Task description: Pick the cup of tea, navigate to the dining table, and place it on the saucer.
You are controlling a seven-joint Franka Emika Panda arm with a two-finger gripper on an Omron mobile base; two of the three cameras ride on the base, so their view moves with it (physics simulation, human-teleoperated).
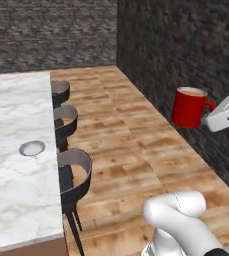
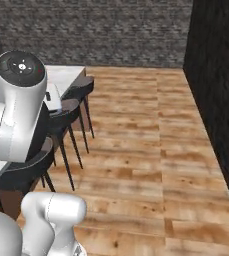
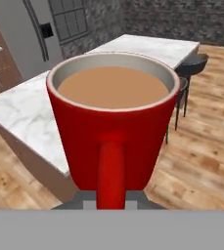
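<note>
Glossy red cylindrical cup of tea [image 3: 112, 122] hangs by its handle in the closed gripper [image 1: 206, 119] above wooden floor; pickup done; small grey-white saucer [image 1: 32, 148] on the long marble dining table [image 1: 11, 190] awaits it.

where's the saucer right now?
The saucer sits on the dining table at the left of the left base view, near the table's right edge beside the middle chair, well apart from the cup.
</note>
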